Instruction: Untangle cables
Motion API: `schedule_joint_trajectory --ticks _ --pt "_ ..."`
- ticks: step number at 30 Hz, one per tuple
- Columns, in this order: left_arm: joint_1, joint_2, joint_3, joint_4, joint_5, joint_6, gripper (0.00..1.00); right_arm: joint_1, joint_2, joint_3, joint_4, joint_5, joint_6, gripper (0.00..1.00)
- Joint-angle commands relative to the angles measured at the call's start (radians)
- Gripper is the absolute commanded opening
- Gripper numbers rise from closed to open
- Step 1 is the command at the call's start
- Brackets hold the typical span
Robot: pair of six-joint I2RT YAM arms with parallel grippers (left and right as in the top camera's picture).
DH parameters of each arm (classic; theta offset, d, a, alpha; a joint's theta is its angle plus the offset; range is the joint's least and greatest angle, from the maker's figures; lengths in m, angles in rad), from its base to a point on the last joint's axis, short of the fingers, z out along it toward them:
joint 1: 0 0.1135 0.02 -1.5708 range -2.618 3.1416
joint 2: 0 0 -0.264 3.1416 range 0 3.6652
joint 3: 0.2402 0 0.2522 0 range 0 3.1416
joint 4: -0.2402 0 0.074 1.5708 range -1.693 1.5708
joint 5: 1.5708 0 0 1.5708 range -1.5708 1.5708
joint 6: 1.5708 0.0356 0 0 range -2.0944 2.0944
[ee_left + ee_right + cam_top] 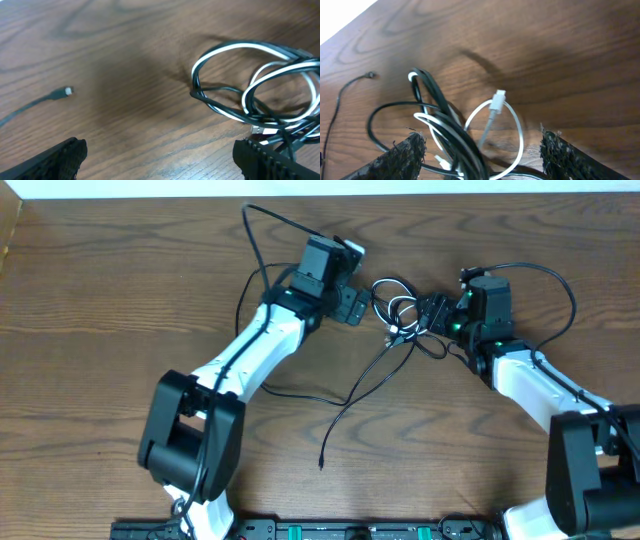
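Note:
The cables (400, 308) lie in a small knot of black and white loops at the back middle of the table, with long black strands (350, 395) trailing toward the front. My left gripper (350, 302) is open just left of the knot. In the left wrist view the loops (260, 90) lie ahead to the right of the open fingers (160, 150), and a loose plug end (67, 91) lies at the left. My right gripper (432, 315) is at the knot's right side. In the right wrist view its open fingers (482, 145) straddle the loops (450, 130) and a white plug (497, 97).
The wooden table (100, 300) ends at a white strip along the far edge (450, 186). Thick black robot wires arc over the left arm (250, 240) and the right arm (565, 285). A black equipment rail (330, 530) runs along the front edge.

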Motion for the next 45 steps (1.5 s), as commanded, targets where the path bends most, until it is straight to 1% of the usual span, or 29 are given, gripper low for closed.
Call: schedule_joint_trajectory --ticks 1,2,4,7,10,13,14,15,17,20,23,26,29,32,33,35,36,37,39,40,41,42,45 --pt "-0.013 0.018 0.026 -0.007 -0.102 -0.084 0.98 0.01 0.009 0.007 0.012 0.014 -0.016 0.73" --pt "-0.016 0.018 0.032 -0.011 -0.101 -0.083 0.98 0.01 0.009 0.007 0.014 0.014 -0.016 0.73" --pt "-0.028 0.024 0.032 -0.002 -0.098 -0.006 0.99 0.01 0.009 0.007 0.012 0.014 -0.016 0.73" --pt "-0.033 0.032 0.032 0.005 -0.098 -0.009 0.99 0.01 0.009 0.007 0.012 0.009 -0.013 0.73" --pt "-0.033 0.029 0.033 0.028 -0.098 -0.077 1.0 0.01 0.009 0.007 0.012 0.01 -0.013 0.73" --pt "-0.033 0.011 0.034 0.052 -0.098 -0.254 1.0 0.01 0.009 0.007 0.012 0.01 -0.013 0.75" --pt "-0.033 0.003 0.035 0.051 -0.098 -0.341 1.0 0.009 0.009 0.007 0.012 0.011 -0.013 0.75" --pt "-0.033 0.0 0.035 0.05 -0.097 -0.457 1.0 0.009 0.009 0.007 0.012 0.011 -0.013 0.76" --pt "-0.037 0.002 0.034 0.043 -0.098 -0.633 1.0 0.008 0.009 0.007 0.012 0.01 -0.013 0.77" --pt "-0.053 0.039 0.034 0.042 -0.135 -0.748 0.99 0.008 0.009 0.007 0.009 0.01 -0.013 0.78" --pt "-0.064 0.081 0.034 0.042 -0.135 -0.83 0.99 0.008 0.009 0.007 0.009 0.01 -0.013 0.78" --pt "-0.068 0.113 0.034 0.05 -0.113 -0.86 0.99 0.008 0.009 0.007 0.009 0.011 -0.013 0.78" --pt "-0.072 0.125 0.034 0.05 -0.043 -0.918 0.99 0.008 0.009 0.007 0.011 0.011 -0.013 0.77" --pt "-0.089 0.134 0.034 0.051 -0.072 -0.93 0.99 0.008 0.009 0.007 0.011 0.01 -0.013 0.76" --pt "-0.095 0.135 0.034 0.05 -0.088 -0.93 0.99 0.008 0.009 0.007 0.011 0.01 -0.013 0.74" --pt "-0.099 0.136 0.034 0.051 -0.09 -0.93 0.99 0.008 0.009 0.007 0.011 0.01 -0.013 0.66" --pt "-0.1 0.136 0.034 0.05 -0.09 -0.925 0.98 0.008 0.009 0.007 0.011 0.01 -0.013 0.6" --pt "-0.1 0.136 0.034 0.049 -0.09 -0.925 0.92 0.008 0.009 0.007 0.011 0.01 -0.013 0.55" --pt "-0.1 0.138 0.034 0.049 -0.09 -0.925 0.85 0.008 0.009 0.007 0.013 0.01 -0.013 0.55" --pt "-0.1 0.14 0.034 0.049 -0.09 -0.924 0.78 0.009 0.009 0.007 0.013 0.01 -0.013 0.54" --pt "-0.1 0.142 0.034 0.049 -0.09 -0.921 0.78 0.009 0.009 0.007 0.013 0.01 -0.013 0.54" --pt "-0.1 0.149 0.034 0.049 -0.089 -0.922 0.75 0.009 0.009 0.007 0.012 0.009 -0.013 0.54" --pt "-0.1 0.159 0.034 0.051 -0.085 -0.922 0.75 0.009 0.009 0.007 0.012 -0.015 -0.013 0.55"
